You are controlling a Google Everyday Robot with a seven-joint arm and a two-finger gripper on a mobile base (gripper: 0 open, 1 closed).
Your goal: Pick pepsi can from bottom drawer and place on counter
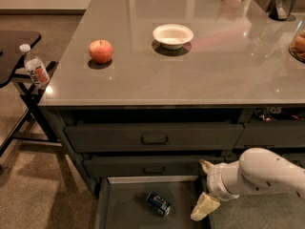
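Reach step, as judged: gripper, fingers spread and empty, hung over the right edge of the open bottom drawer; pepsi can lay on its side at its 9 o'clock, apart. The next move needed a leftward, lowering approach to straddle the can. Counter above held apple and bowl; nothing blocked the path.

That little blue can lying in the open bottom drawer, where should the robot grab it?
Probably across the pepsi can's round middle, coming from above: it lies on its side on the bottom drawer's flat floor, curved wall up. The gripper hangs open just right of it.
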